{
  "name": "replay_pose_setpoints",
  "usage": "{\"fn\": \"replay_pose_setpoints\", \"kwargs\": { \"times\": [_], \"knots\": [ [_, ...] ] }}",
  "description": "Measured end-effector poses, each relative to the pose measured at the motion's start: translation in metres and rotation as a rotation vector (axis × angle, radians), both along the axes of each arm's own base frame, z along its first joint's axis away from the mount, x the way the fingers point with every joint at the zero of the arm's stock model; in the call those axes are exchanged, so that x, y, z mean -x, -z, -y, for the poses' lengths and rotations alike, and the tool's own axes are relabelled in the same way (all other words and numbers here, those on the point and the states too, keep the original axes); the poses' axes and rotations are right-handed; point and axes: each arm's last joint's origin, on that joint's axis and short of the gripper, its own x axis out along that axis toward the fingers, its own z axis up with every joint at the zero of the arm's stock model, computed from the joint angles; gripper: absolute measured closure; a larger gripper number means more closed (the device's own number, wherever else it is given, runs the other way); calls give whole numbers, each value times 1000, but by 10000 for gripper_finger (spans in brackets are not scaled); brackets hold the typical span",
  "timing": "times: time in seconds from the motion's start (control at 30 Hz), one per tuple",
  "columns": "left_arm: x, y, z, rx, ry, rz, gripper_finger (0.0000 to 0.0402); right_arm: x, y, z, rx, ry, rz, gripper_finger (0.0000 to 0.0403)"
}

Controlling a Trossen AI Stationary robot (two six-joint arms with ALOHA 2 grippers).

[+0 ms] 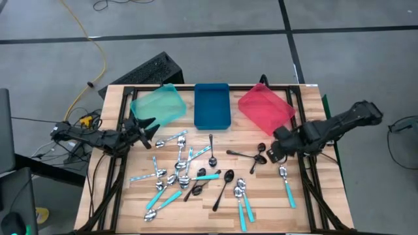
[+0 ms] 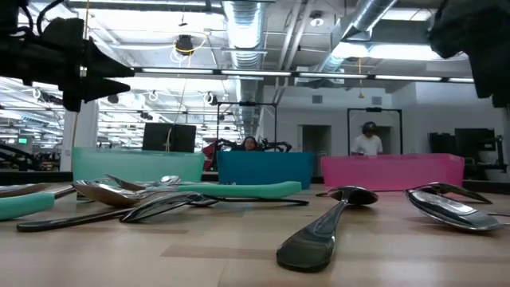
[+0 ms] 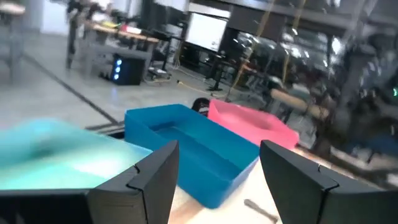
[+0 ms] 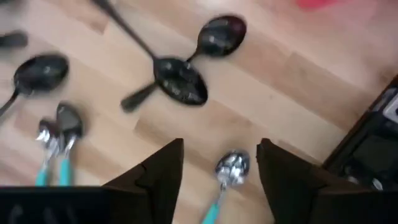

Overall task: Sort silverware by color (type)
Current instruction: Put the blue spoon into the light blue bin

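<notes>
Both grippers open and empty over the table.

My right gripper (image 4: 217, 180) has its fingers spread, nothing held, above a teal-handled spoon (image 4: 229, 171) beside two black spoons (image 4: 180, 79). My left gripper (image 3: 217, 180) gapes empty near the teal tray (image 1: 159, 104); the silverware (image 1: 189, 175) lies scattered mid-table.

Teal tray (image 1: 159, 104), blue tray (image 1: 212, 106), red, perhaps pink, tray (image 1: 264, 108), black spoons (image 1: 251, 154), teal-handled spoons (image 1: 286, 184)
</notes>
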Motion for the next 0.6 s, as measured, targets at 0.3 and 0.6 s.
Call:
{"fn": "replay_pose_setpoints", "kwargs": {
  "times": [0.3, 0.6],
  "knots": [
    [-2, -3, 6, 141, 290, -44, 186, -1, 31, -72, -88, 55, -137, 147],
    [7, -44, 9, 284, 470, -68, 185, 27, 46, -118, -95, 139, -169, 147]
  ]
}}
